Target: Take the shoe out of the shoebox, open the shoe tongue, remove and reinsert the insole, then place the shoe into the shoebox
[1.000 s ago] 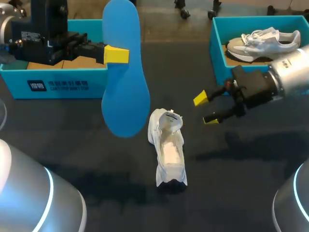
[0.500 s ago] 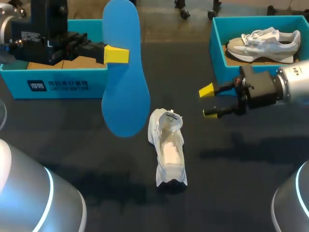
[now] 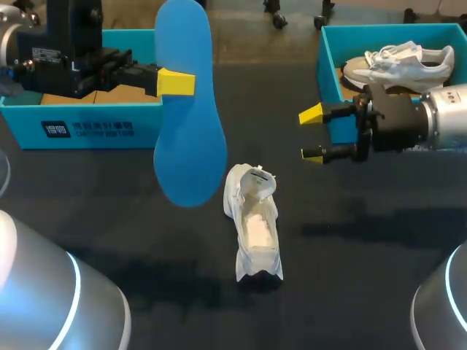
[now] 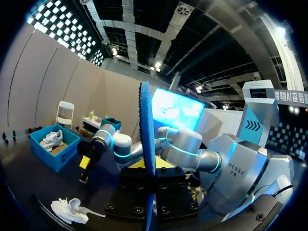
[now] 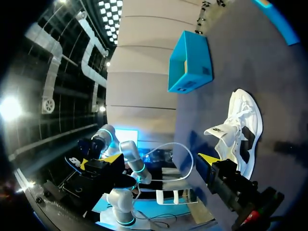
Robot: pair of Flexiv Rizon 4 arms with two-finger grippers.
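Note:
My left gripper (image 3: 175,82) is shut on a large blue insole (image 3: 188,124), held up over the table in front of the left box. In the left wrist view the insole (image 4: 146,144) stands edge-on between the fingers. The white shoe (image 3: 255,222) lies on the dark table in the middle with its tongue pulled open; it also shows as the shoe (image 5: 240,130) ahead of the right gripper. My right gripper (image 3: 312,135) hovers open and empty to the right of the shoe, just in front of the right shoebox (image 3: 327,80).
The right shoebox holds a second shoe, grey and white (image 3: 398,64). A blue box (image 3: 87,127) stands at the back left behind the insole. Dark table surface lies around the shoe.
My right gripper has risen and drawn back toward the right shoebox, its fingers turning level. The left arm, the insole and the shoe have not moved.

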